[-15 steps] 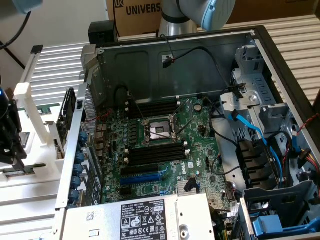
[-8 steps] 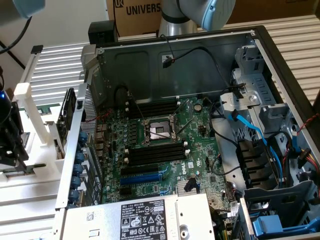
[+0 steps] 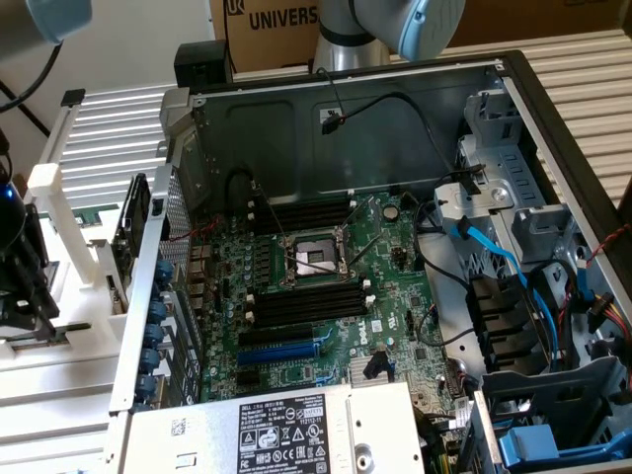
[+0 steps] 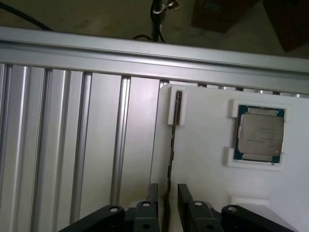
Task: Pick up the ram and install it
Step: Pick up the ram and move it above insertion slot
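The ram [image 4: 172, 145] is seen standing on edge in the white holder [image 4: 207, 159], beside the processor chip [image 4: 259, 134]. The gripper [image 4: 168, 198] is positioned over it, jaws parted narrowly to either side of the strip; contact cannot be told. The motherboard [image 3: 326, 286] slots are unoccupied.

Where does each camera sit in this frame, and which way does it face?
Exterior view: off the arm, above the open computer case, looking down at its motherboard; arm segments show along the upper edge.
Wrist view: on the wrist, looking down past the gripper, open astride the edge-on ram in a white holder beside the processor chip.
Shared: the ribbed aluminium table.
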{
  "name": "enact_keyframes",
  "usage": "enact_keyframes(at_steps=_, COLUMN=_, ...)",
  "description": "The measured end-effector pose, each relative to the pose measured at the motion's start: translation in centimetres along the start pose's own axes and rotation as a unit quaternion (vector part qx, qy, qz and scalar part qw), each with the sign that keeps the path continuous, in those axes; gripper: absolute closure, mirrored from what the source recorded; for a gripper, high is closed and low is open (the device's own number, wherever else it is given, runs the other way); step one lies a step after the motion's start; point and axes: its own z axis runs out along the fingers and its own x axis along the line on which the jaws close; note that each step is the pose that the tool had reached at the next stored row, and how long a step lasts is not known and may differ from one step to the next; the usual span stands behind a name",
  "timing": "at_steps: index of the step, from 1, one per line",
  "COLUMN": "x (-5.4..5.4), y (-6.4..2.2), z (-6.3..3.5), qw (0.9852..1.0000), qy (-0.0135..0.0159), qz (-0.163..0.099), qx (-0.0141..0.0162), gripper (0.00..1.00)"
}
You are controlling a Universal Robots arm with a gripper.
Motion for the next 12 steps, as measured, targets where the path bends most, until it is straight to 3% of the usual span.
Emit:
enact_keyframes(at_steps=1, x=-0.01, y=-0.02, z=0.07, qw=1.0, qy=-0.0015, qz=-0.001, qx=0.0001, gripper=0.7)
enact_keyframes(at_steps=8, x=0.02, y=-0.03, z=0.41, qw=1.0, qy=-0.0017, qz=-0.001, qx=-0.0005, gripper=0.7)
enact_keyframes(at_steps=10, x=0.02, y=-0.04, z=0.45, qw=1.0, qy=-0.0016, qz=-0.001, qx=-0.0034, gripper=0.7)
enact_keyframes(at_steps=12, x=0.03, y=-0.05, z=0.48, qw=1.0, qy=-0.0019, qz=-0.001, qx=-0.009, gripper=0.7)
